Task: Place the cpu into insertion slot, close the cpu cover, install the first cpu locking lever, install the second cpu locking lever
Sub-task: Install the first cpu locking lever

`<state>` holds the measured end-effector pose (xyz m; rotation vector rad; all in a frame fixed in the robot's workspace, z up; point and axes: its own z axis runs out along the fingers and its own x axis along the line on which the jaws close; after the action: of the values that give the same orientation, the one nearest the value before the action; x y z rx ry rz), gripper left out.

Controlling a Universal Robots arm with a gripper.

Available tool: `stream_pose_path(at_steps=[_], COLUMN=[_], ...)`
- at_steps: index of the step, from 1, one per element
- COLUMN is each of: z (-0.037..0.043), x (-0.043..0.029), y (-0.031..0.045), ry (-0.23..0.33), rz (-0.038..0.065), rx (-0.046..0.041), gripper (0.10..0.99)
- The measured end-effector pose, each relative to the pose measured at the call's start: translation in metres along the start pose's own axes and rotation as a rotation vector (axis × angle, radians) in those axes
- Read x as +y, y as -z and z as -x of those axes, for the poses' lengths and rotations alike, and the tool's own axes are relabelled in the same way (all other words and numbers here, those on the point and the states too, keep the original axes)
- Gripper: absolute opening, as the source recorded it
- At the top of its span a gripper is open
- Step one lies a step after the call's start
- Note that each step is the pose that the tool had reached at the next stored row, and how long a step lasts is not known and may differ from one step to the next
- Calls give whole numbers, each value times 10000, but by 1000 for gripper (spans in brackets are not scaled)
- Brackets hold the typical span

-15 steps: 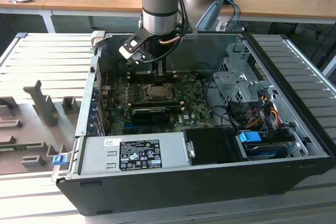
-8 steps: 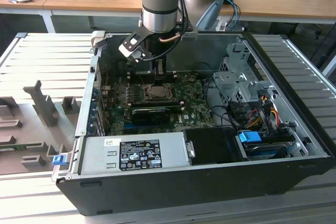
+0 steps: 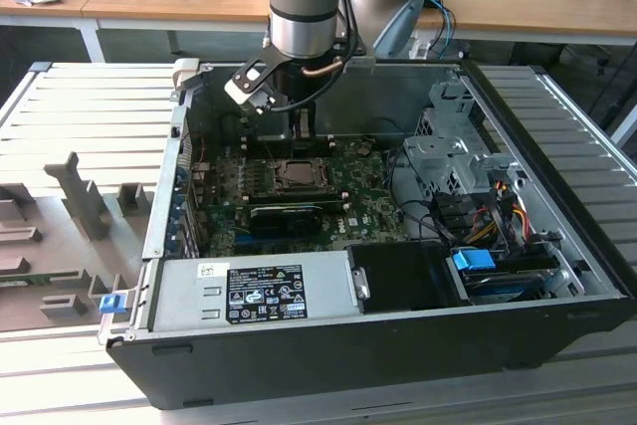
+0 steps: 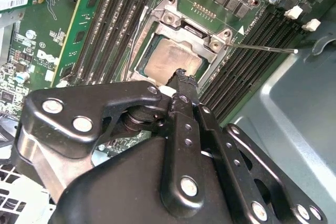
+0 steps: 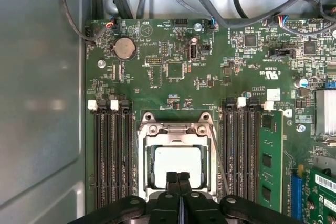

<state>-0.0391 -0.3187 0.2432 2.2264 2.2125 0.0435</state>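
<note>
The pale silver-beige cpu (image 5: 177, 161) lies flat in the insertion slot (image 3: 296, 174) on the green motherboard. The silvery cpu cover (image 5: 176, 128) lies down over it, its frame around the chip (image 4: 170, 59). A thin wire locking lever (image 4: 262, 49) sticks out sideways from the socket's corner, and in the first wrist view a lever (image 5: 218, 161) runs along the socket's side. My gripper (image 5: 178, 178) hovers at the socket's edge with its black fingers pressed together and nothing between them. In the exterior view my gripper (image 3: 302, 132) hangs just behind the socket.
Black memory slots (image 5: 110, 156) flank the socket on both sides. One green memory stick (image 5: 269, 161) stands beside it. The grey case wall (image 4: 294, 119) is close by. A power supply (image 3: 254, 291), a drive cage (image 3: 453, 161) and cables (image 3: 488, 216) fill the case.
</note>
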Motion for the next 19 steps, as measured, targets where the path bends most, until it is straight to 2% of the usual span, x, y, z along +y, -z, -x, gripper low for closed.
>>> stream_pose_path(at_steps=[11, 17, 19], z=[-1, -2, -3], x=[1, 3, 4], y=[70, 119, 171], ry=[1, 3, 4], rz=[0, 1, 2], rx=[-48, -131, -191], gripper=[106, 106, 106])
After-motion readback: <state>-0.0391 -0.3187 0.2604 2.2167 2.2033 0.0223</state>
